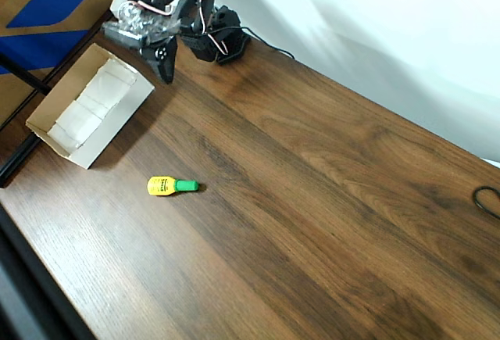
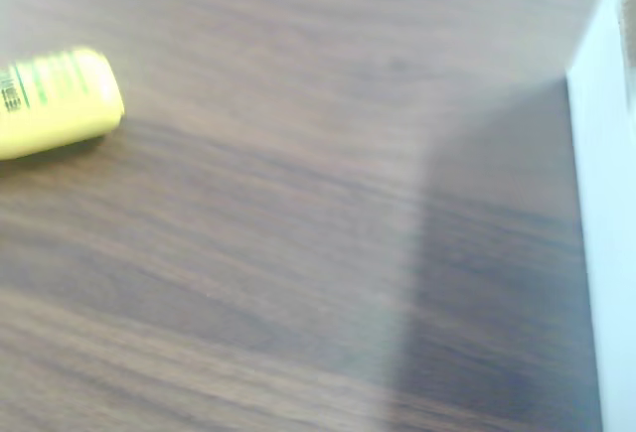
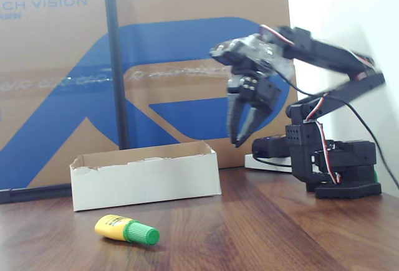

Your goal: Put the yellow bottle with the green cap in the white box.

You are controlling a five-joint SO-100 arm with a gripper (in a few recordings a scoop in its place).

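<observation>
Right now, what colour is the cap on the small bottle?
Bright green, on a yellow bottle; the cap shows best in the fixed view.

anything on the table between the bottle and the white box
No. In the overhead view only bare wood separates the bottle from the box; the fixed view shows the same gap.
</observation>
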